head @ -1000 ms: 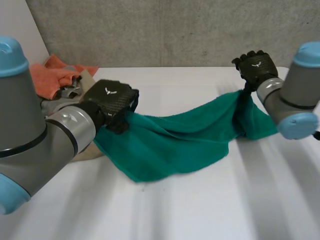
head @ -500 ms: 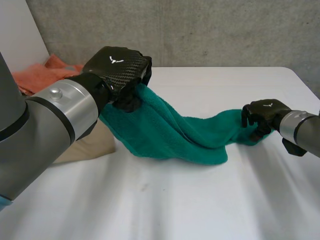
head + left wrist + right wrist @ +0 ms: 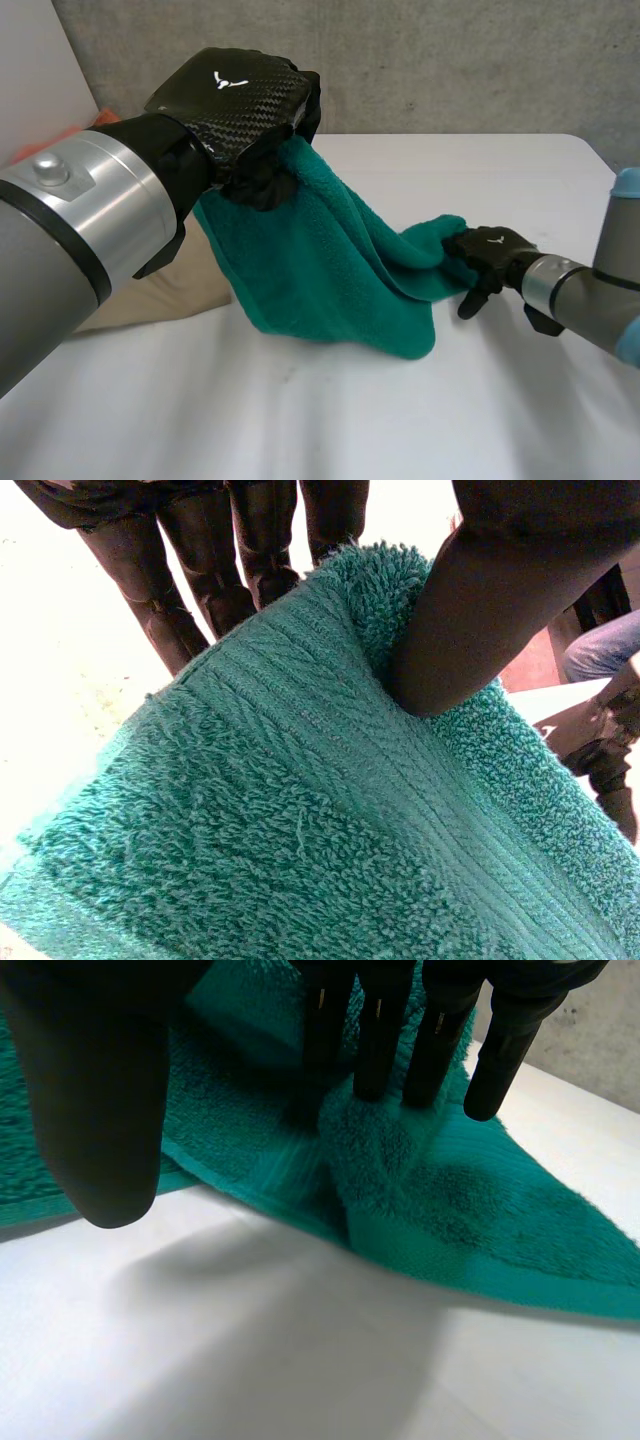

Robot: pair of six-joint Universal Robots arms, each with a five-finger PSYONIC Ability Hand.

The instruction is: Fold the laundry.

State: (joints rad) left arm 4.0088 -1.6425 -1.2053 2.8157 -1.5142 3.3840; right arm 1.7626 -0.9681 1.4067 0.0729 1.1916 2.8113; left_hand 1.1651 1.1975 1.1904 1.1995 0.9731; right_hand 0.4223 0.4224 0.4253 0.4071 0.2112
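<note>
**Q:** What is the view showing, largest item first?

**A:** The white table (image 3: 330,420), then a green towel (image 3: 320,260). The towel is hanging from my left hand (image 3: 235,100) and sloping down to my right hand (image 3: 490,250), and its lowest fold is resting on the table between them. A beige cloth (image 3: 190,290) is lying below the left arm.

**Q:** And the hands?

**A:** The left is pinching the towel's hem between thumb (image 3: 480,610) and fingers (image 3: 250,550), raised well above the table. The right is low. Its straight fingers (image 3: 375,1030) are pressing into a bunched end of the towel, with its thumb (image 3: 100,1090) standing apart.

**Q:** How is the towel handling?

**A:** I am judging it light, thick and limp. It is sagging wherever it is unsupported, and it is not slippery. Corners and hems are offering the best hold.

**Q:** Which way is it pointing?

**A:** Its long axis is running on a slant from the left hand down to the right hand.
</note>
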